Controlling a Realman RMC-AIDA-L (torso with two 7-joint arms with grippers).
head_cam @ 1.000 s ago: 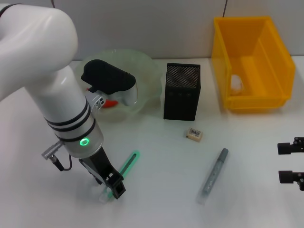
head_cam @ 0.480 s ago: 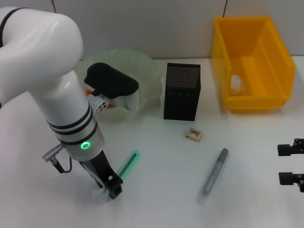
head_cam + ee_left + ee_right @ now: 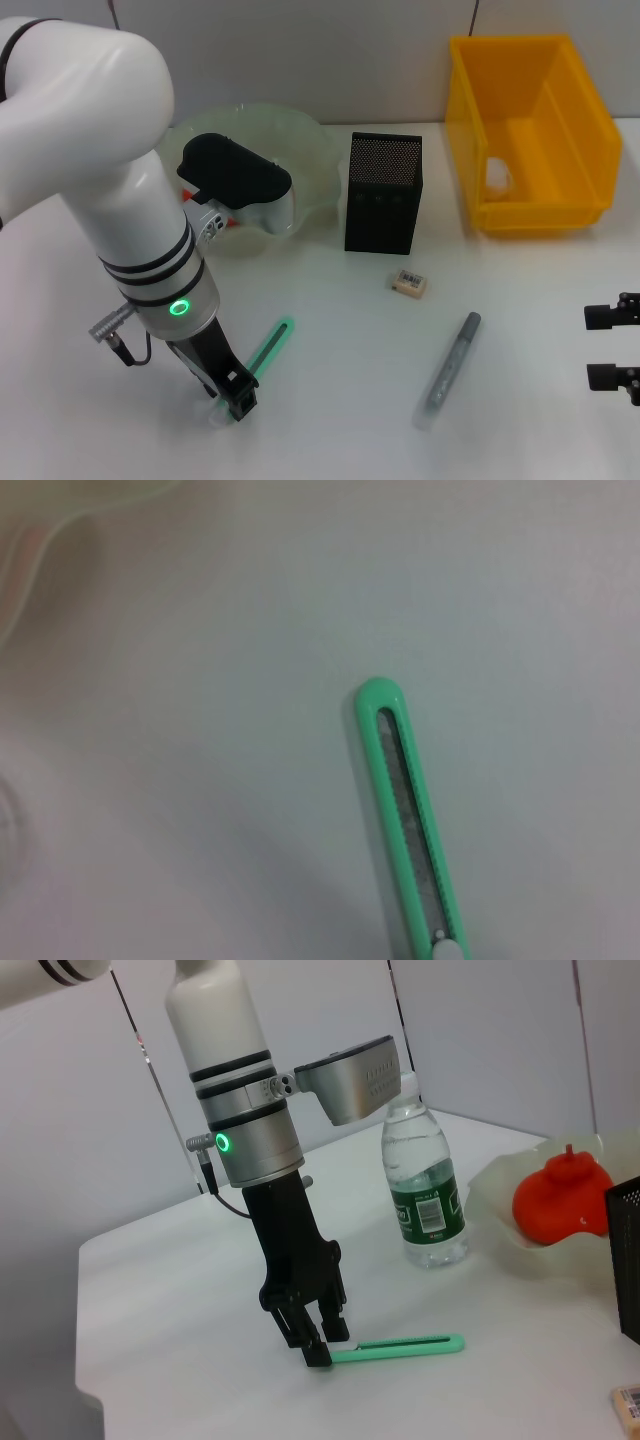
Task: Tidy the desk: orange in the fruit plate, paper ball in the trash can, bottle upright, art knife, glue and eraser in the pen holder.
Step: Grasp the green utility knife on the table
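My left gripper (image 3: 237, 402) is down at the table, fingers open astride the near end of the green art knife (image 3: 272, 342), which lies flat; the knife also shows in the left wrist view (image 3: 410, 810). In the right wrist view the bottle (image 3: 425, 1200) stands upright behind the left gripper (image 3: 318, 1345). The orange (image 3: 558, 1195) sits in the fruit plate (image 3: 310, 150). The paper ball (image 3: 497, 175) lies in the trash can (image 3: 530, 205). The eraser (image 3: 409, 283) and the grey glue stick (image 3: 452, 368) lie in front of the pen holder (image 3: 383, 192). My right gripper (image 3: 612, 345) is parked open at the right edge.
The left arm's body hides the bottle and most of the orange in the head view. Bare white table lies between the knife and the glue stick. A grey wall stands behind the plate, pen holder and trash can.
The left arm has barely moved; its gripper was already at the knife's near end. The knife and the right arm have not moved.
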